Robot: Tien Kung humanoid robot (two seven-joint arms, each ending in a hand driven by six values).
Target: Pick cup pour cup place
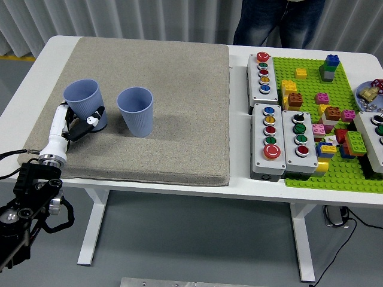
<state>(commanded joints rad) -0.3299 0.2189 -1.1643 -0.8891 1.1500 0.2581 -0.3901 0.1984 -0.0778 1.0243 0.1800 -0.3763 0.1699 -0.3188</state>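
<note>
Two blue-grey cups stand on the beige mat (179, 78). The left cup (84, 98) is tilted slightly, and my left hand (81, 122) is shut on its lower part, white and black fingers wrapped around the base. The second cup (136, 110) stands upright just to its right, apart from the hand. My left arm comes in from the lower left corner. The right arm does not show.
Right of the mat lie grey button boxes (269, 137) with coloured buttons and a green baseplate (335, 173) with loose bricks. A person (278, 21) stands at the far side, hands out of view.
</note>
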